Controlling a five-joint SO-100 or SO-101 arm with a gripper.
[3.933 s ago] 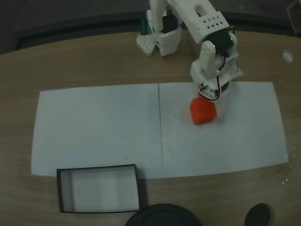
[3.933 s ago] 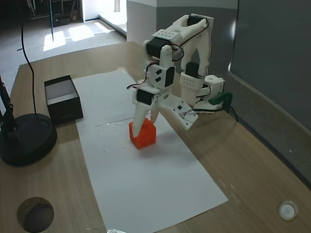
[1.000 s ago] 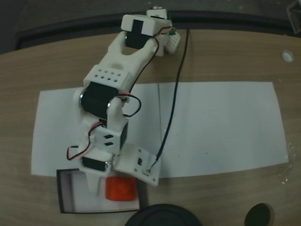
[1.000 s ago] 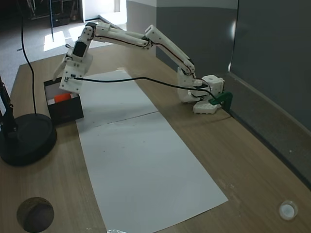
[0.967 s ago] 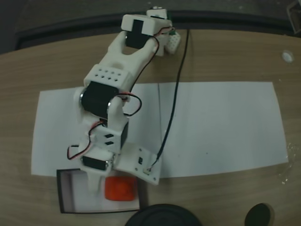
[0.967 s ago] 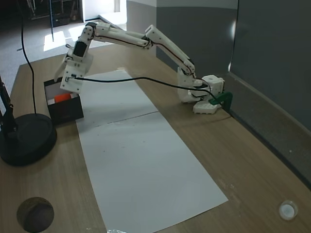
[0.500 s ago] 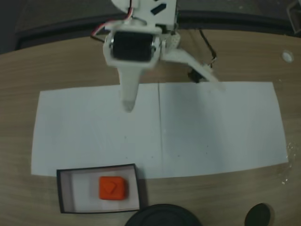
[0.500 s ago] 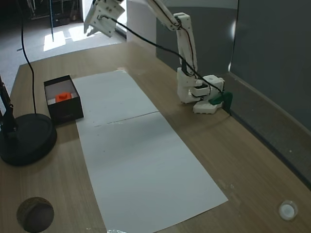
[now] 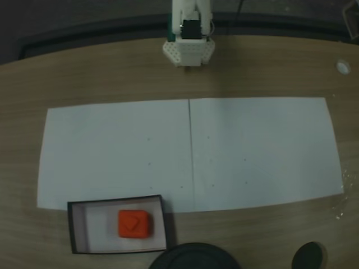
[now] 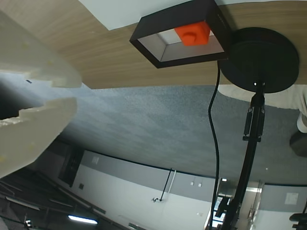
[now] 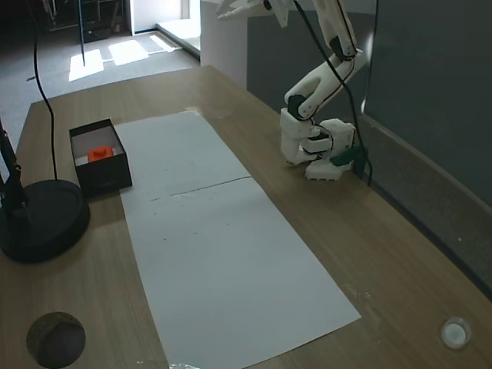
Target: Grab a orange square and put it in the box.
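The small bright orange-red cube (image 9: 134, 223) rests inside the shallow black-walled box (image 9: 75, 228). The white tool (image 11: 244, 9), empty with fingers slightly parted, hangs high; it should just retreat clear.

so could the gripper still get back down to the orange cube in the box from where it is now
Probably yes. The orange cube sits uncovered in the open-topped box, with nothing over it. The gripper is raised high near the arm's base, so it would need a long reach down.
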